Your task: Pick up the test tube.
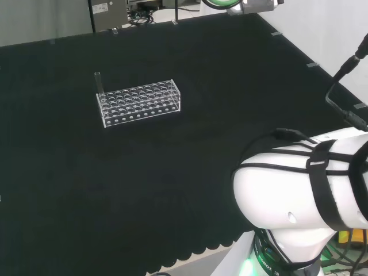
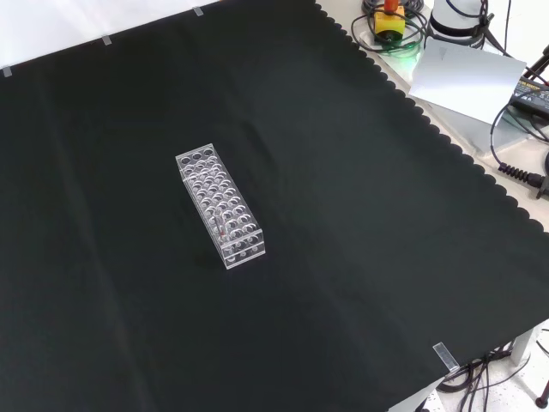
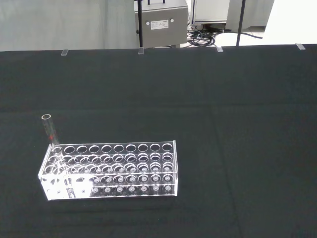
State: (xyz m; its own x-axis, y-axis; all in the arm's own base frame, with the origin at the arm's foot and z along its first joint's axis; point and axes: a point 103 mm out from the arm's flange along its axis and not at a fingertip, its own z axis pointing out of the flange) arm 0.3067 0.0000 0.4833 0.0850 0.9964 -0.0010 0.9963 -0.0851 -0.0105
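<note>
Test tube (image 3: pixel 49 133) upright in corner hole of clear rack (image 3: pixel 111 170), mid-worktop (image 1: pixel 172 172), apart from the arm. Fingers' state: cannot tell. Risk: tube is clear and thin; an off-line approach could knock the light rack.

A clear glass test tube (image 3: pixel 50 133) with a small red mark is stood upright in a corner hole of the clear rack (image 3: pixel 111 170).

Lab bench, black cloth (image 2: pixel 360 215), clear tube rack (image 3: pixel 111 169), cables (image 2: pixel 515 163)
</note>
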